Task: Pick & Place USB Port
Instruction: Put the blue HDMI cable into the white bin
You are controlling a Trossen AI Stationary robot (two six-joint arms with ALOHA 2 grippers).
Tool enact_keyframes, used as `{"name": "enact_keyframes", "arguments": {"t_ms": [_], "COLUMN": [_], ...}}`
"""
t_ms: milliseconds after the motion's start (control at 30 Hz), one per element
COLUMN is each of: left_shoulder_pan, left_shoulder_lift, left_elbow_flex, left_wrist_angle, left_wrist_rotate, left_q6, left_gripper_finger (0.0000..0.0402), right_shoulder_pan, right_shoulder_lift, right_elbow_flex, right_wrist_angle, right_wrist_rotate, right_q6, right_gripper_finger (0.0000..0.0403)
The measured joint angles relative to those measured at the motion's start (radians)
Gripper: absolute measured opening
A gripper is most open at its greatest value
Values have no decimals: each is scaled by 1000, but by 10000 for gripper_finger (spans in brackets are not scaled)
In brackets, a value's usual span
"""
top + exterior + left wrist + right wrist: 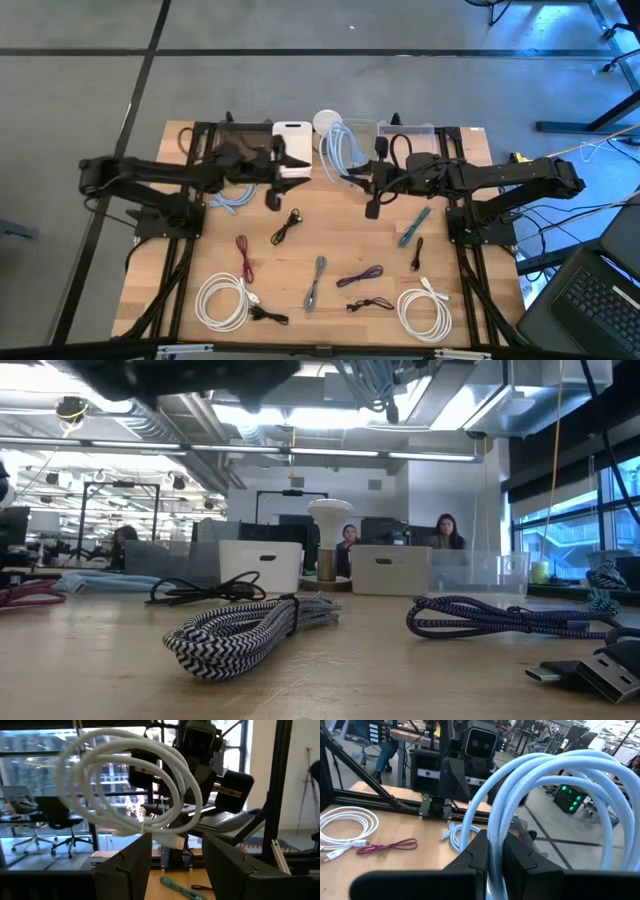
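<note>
A light blue coiled USB cable (pixel 340 150) is up in the air over the far middle of the table, with my right gripper (pixel 495 852) shut on it. Its loops (pixel 130 780) stand up above the fingers and take up the upper left and middle of the left wrist view. My left gripper (pixel 172 855) faces it from the table's left and is open, its two fingers on either side just below the coil's lower end (pixel 172 840). Whether they touch the coil I cannot tell. In the high view my left gripper (pixel 298 165) and my right gripper (pixel 355 178) stand close, tip toward tip. My right gripper pinches several strands of the coil's lower part (pixel 496 837) between its two fingers. The fingers come about level from the table's right side. The coil is lifted clear of the table, and its loops (pixel 560 775) rise above and past the fingers.
A white bin (pixel 292 133), a round white lamp (pixel 328 122) and clear bins (pixel 405 133) line the far edge. Several other cables lie on the table: light blue (pixel 232 200), black (pixel 285 228), red (pixel 243 258), grey braided (pixel 316 283), purple (pixel 360 276), teal (pixel 413 225), white coils (pixel 222 300) (pixel 425 310).
</note>
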State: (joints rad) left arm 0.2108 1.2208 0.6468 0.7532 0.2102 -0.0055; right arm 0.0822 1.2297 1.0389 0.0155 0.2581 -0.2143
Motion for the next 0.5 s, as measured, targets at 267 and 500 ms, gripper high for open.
{"name": "enact_keyframes", "arguments": {"t_ms": [267, 500], "left_shoulder_pan": [0, 2], "left_shoulder_lift": [185, 242], "left_elbow_flex": [176, 256], "left_wrist_angle": [0, -1], "left_wrist_rotate": [65, 102], "left_q6": [27, 29], "left_gripper_finger": [184, 191], "right_shoulder_pan": [0, 0], "right_shoulder_lift": [0, 0], "right_elbow_flex": [0, 0], "right_wrist_angle": [3, 4], "right_wrist_rotate": [0, -9], "right_q6": [-7, -33], "right_gripper_finger": [30, 30]}}
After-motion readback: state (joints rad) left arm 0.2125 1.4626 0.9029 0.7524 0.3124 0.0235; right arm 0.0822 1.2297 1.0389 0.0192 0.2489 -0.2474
